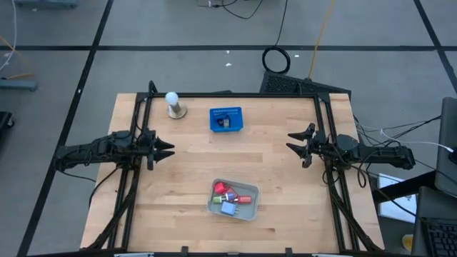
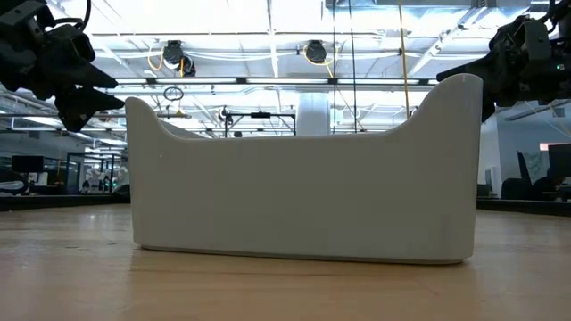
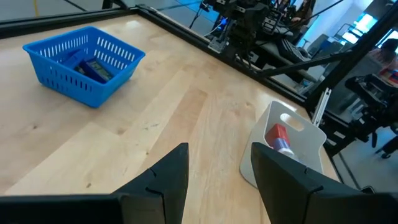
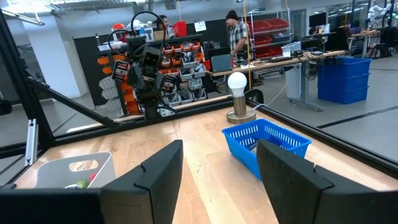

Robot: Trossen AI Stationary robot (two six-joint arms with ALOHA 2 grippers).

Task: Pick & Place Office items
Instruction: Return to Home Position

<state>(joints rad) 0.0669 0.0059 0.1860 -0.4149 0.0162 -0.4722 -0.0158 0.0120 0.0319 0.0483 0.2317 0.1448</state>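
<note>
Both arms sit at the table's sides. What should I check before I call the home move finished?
1. The left gripper is at the left edge of the table, open, holding nothing: ok.
2. The right gripper is at the right edge, open, holding nothing: ok.
3. The gray bin is upright, with red, green and blue pieces inside: ok.
4. The blue basket is upright, with a dark item inside: ok.
5. Both grippers are clear of the bin, the basket and the white ball: ok.
6. Full count of pieces in the bin: cannot tell, they overlap.
</note>
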